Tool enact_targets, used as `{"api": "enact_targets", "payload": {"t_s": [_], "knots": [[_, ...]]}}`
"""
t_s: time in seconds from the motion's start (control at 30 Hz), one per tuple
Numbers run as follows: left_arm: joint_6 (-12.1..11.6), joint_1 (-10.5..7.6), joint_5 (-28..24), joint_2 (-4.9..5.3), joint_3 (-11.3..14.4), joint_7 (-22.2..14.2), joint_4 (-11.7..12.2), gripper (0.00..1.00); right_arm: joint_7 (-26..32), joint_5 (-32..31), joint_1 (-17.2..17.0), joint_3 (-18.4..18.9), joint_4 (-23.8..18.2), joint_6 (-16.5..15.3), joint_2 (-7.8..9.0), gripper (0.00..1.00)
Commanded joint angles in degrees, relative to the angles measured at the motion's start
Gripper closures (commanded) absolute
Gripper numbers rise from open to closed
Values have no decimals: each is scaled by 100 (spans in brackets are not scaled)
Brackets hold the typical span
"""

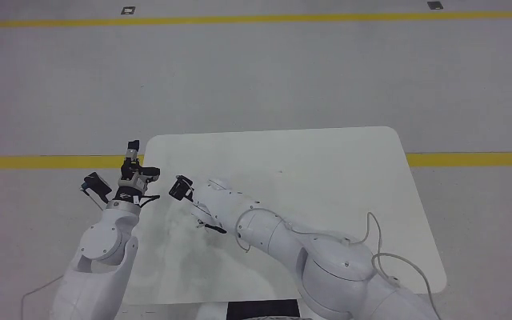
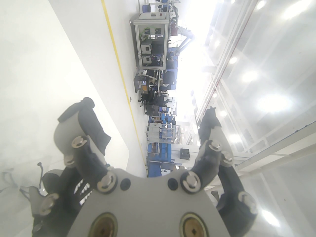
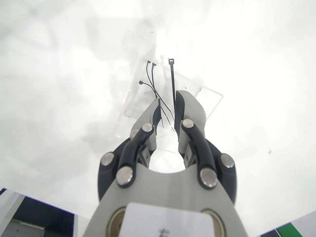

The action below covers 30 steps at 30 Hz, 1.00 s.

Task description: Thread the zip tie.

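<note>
a thick black plastic zip tie (image 3: 172, 80) lies in a shallow clear plastic tray (image 3: 209, 94) on the white round-cornered desk (image 1: 336, 160). its square head points away from the right claw (image 3: 167, 99). its tail runs in between the claw's two ribbed pads and is cut off from sight there. three thin black zip ties (image 3: 152, 80) lie just beside it in the same tray, crossing one another, and their tails pass into the same gap. the right claw's fingers stand a narrow gap apart, straddling the ties; whether either pad touches the thick tie i cannot tell. the tray's rim is faint against the desk, and its near part is hidden behind the claw.

from above, the right claw (image 1: 182, 189) is over the desk near its left edge, in the far half. the left claw (image 1: 136, 164) is at that left edge, close to the far-left corner, near the right claw but apart from it. its fingers (image 2: 84, 124) are spread wide around nothing. a broad stretch of desk top lies between the right arm and the desk's right edge.
</note>
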Motion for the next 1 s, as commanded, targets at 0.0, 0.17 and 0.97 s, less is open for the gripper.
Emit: {"api": "enact_targets", "payload": {"t_s": [0.0, 0.17, 0.97], "knots": [[0, 0, 0, 0, 0, 0, 0, 0, 8, 6, 1, 0, 11, -10, -2, 84], [0, 0, 0, 0, 0, 0, 0, 0, 34, 35, 9, 0, 46, -53, -9, 83], [0, 0, 0, 0, 0, 0, 0, 0, -11, -24, -12, 0, 65, 73, -21, 76]]}}
